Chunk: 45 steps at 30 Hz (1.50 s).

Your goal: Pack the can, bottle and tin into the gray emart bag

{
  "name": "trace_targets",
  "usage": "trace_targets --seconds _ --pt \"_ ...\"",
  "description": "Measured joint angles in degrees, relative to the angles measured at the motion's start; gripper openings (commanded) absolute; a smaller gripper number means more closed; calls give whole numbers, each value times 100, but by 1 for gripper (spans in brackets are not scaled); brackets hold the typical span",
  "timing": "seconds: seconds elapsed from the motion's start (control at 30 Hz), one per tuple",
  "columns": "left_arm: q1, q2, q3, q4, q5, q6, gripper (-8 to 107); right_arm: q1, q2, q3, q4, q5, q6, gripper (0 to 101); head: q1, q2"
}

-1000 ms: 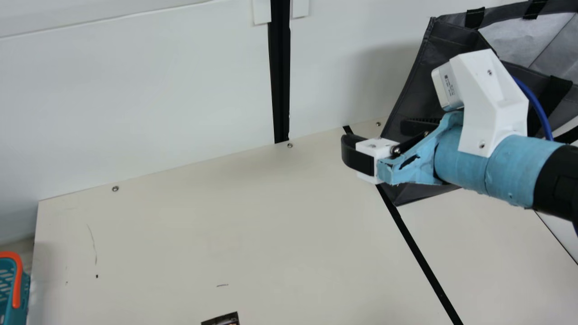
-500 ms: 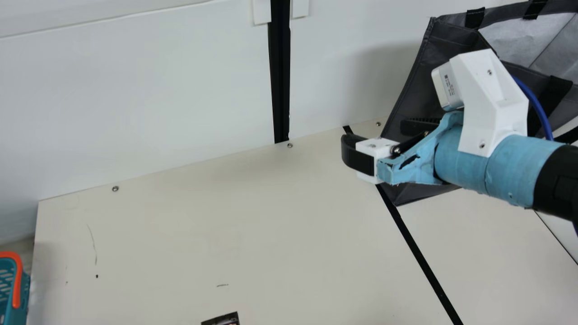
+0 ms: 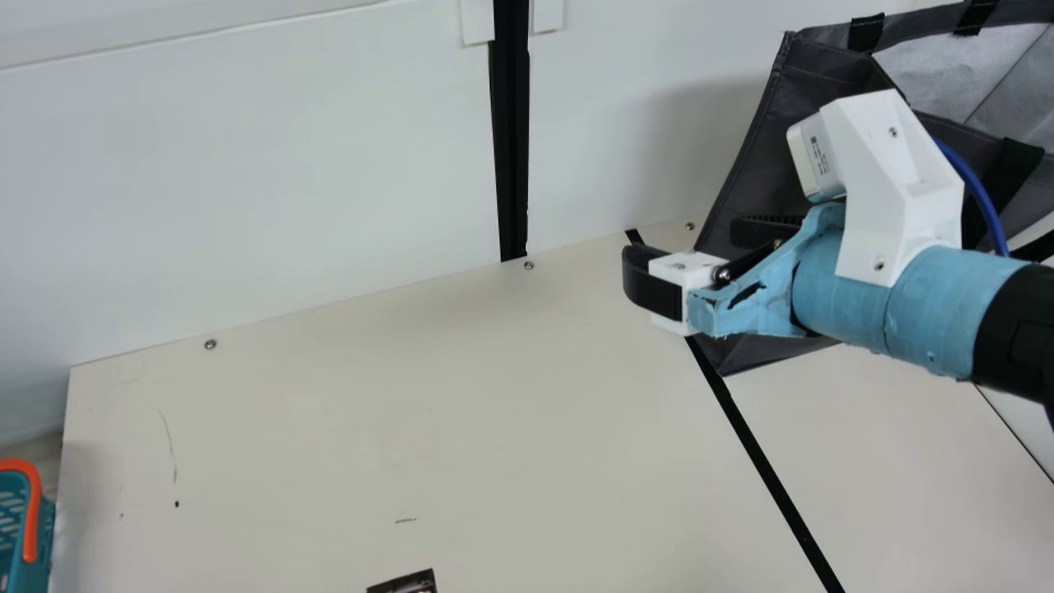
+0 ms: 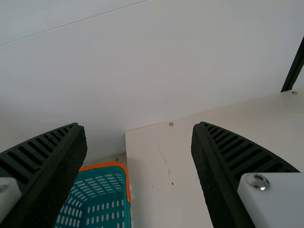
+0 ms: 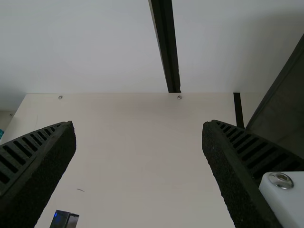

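Gray emart bag [image 3: 764, 156] stood on the cream table [image 3: 494, 412] near the back wall, at the main view's right, its mouth turned toward that view's upper right corner, with pale lining showing inside. The teal basket [image 4: 107, 165] with the orange handle sat well apart from it, past the table's other end.

Both claws were spread with nothing pinched between their fingers. The right gripper [image 5: 138, 124] hung just in front of the bag, pointing across the table and away from its mouth. The left gripper [image 4: 139, 125] faced toward the basket's end of the table.

Smallest was a dark flat-sided thing [image 3: 403, 584], cut off by the main view's bottom edge. It was perhaps one of the goods to pack, though I could not tell whether can, bottle or tin, nor which way its long axis ran.

The coming move likely turned on that offset: from the right claw it lay well apart, toward the near side of the table and toward the left arm's side, while the bag was right beside that claw. Which arm was nearer to it I could not settle.
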Motion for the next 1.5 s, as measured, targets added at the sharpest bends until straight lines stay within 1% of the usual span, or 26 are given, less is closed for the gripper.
trace_targets --seconds 1.5 --pt "0 0 0 0 0 0 90 0 0 0 0 0 0 91 0 0"
